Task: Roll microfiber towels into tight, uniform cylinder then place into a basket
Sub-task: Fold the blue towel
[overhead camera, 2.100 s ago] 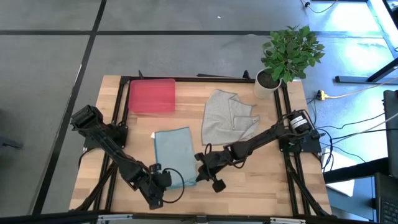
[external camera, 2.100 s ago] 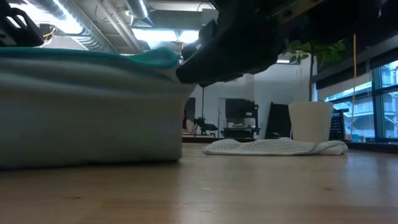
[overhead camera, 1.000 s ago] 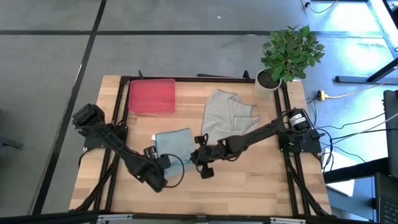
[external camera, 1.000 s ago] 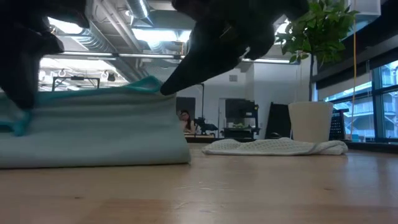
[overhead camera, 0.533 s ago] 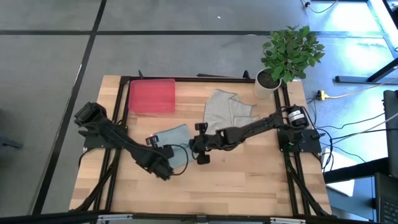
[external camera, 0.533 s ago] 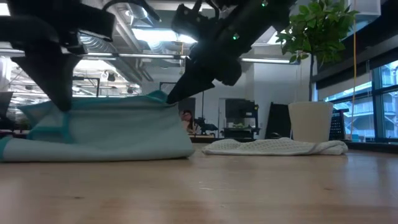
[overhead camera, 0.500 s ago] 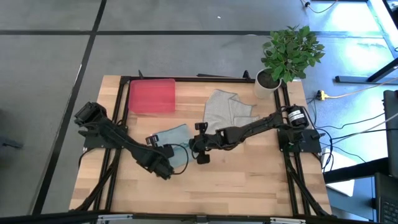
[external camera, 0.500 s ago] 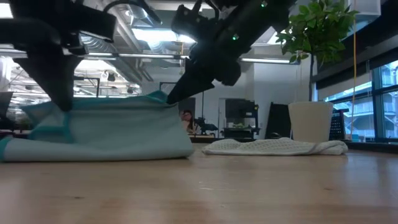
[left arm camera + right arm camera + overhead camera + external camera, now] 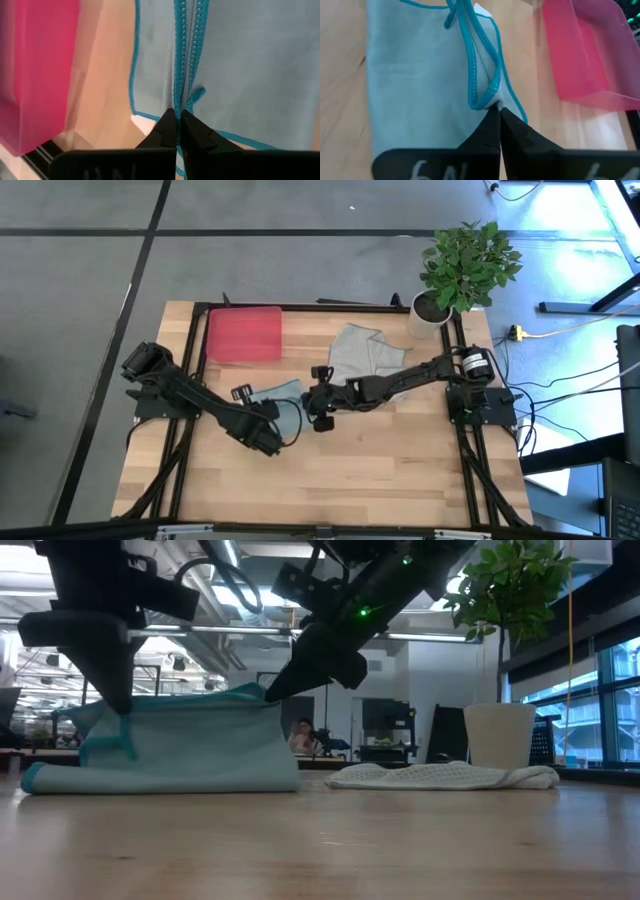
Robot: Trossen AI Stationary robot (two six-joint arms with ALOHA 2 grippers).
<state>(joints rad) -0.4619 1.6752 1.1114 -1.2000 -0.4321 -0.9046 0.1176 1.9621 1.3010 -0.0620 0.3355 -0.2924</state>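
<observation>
The pale blue-teal microfiber towel stands up like a curtain in the low view, its lower part on the table. My left gripper is shut on the raised edge at the left end. My right gripper is shut on that edge at the right end. The light grey towel lies crumpled at the far right. The red basket sits at the far left, beyond the blue towel. My left gripper pinches the towel's teal-stitched hem between its two fingertips, where two stitched edges run side by side. The fingers slant down from the near-left side. The hem is lifted, and the cloth hangs below with its lower part on the table. My right gripper pinches a looped bunch of the teal hem at its fingertips. The fingers slant down from the table's right side. That end of the edge is raised, and the hem between the two grippers runs nearly straight in the low view.
A white pot with a green plant stands at the far right corner. Black frame rails run along the table's sides. Bare wood lies near the front edge.
Both grippers, still shut, have carried the blue towel's held edge toward the table's far edge, each turning somewhat. The towel has folded over on itself and looks shorter from above; its far part has stayed on the table near the basket.
</observation>
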